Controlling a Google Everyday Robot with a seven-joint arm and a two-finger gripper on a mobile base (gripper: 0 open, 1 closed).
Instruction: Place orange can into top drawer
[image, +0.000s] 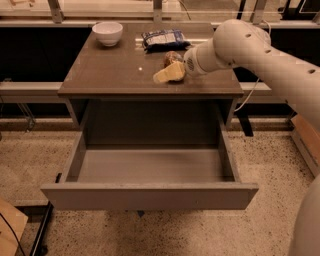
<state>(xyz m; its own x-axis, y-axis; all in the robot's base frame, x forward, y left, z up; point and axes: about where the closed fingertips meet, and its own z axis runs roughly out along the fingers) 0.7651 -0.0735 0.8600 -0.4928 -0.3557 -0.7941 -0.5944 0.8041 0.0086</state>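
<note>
Looking down, I see the drawer (150, 196) standing open below the table (110, 75); my gripper (169, 75) sits low on top, clamped or spread I cannot tell, the can (173, 57) just behind it, outside the drawer

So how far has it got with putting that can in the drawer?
Done: the top drawer is open, with nothing in it. In hand: the gripper is right beside the orange can on the tabletop. Left: lift the can and set it in the drawer.
</note>
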